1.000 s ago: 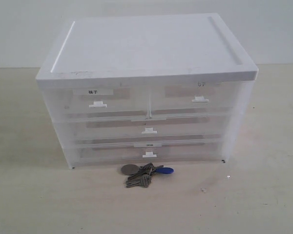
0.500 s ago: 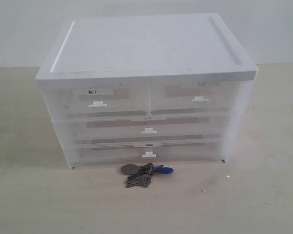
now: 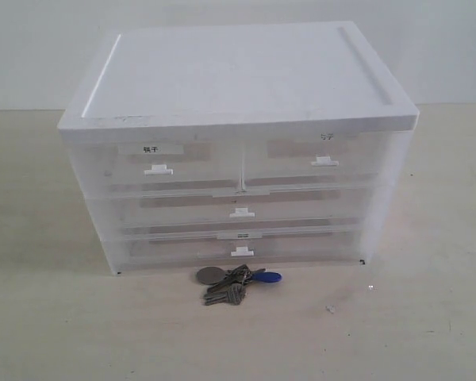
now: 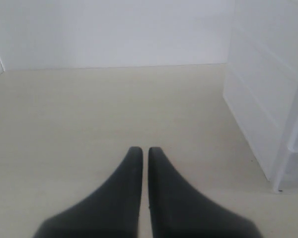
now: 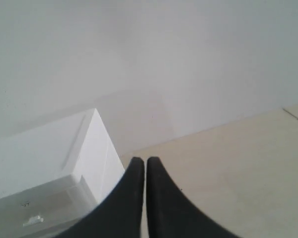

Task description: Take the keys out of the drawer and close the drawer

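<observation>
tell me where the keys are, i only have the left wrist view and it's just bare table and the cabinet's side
Observer: The keys lie on the table, right in front of the bottom drawer of the drawer unit.
Operator: is that one or any other open
Observer: No, in the exterior view every drawer looks flush with the frame.
Operator: what about the other arm
Observer: The right gripper is shut and empty.

Soft, even light; wrist views seem blurred.
</observation>
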{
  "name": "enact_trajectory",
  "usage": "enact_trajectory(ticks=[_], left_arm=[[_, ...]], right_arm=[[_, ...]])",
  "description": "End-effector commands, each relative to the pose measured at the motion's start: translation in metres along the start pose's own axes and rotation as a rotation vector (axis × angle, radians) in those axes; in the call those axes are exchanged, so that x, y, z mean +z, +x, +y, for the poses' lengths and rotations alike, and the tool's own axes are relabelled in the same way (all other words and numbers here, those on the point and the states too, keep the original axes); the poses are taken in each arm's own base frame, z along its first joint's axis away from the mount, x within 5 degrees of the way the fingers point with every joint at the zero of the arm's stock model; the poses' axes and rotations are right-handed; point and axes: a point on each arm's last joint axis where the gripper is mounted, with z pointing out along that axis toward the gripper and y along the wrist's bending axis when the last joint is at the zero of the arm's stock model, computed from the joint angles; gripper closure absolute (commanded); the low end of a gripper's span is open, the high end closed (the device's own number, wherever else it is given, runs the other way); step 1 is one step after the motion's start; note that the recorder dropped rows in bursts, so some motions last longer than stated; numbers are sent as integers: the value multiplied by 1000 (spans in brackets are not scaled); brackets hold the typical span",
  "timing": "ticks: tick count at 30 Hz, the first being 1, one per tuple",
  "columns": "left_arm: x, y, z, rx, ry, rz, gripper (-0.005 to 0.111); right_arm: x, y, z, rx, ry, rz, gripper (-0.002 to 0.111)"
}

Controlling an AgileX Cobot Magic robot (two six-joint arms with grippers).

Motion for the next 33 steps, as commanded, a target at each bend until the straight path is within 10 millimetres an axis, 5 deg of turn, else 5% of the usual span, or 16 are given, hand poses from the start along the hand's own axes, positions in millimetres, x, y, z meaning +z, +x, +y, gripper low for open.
enact_trajectory(ticks=[1, 12, 22, 33], left_arm=[[0, 1, 0, 5, -3, 0, 102], [0, 1, 0, 5, -3, 0, 102], [0, 1, 0, 5, -3, 0, 102], [0, 1, 0, 5, -3, 0, 102]], right_arm=[[9, 17, 1, 8, 5, -21, 108], [26, 50, 2, -140, -58, -55, 108], [42, 103, -12, -239, -86, -5, 108], [41, 113, -16, -326, -59, 101, 108]])
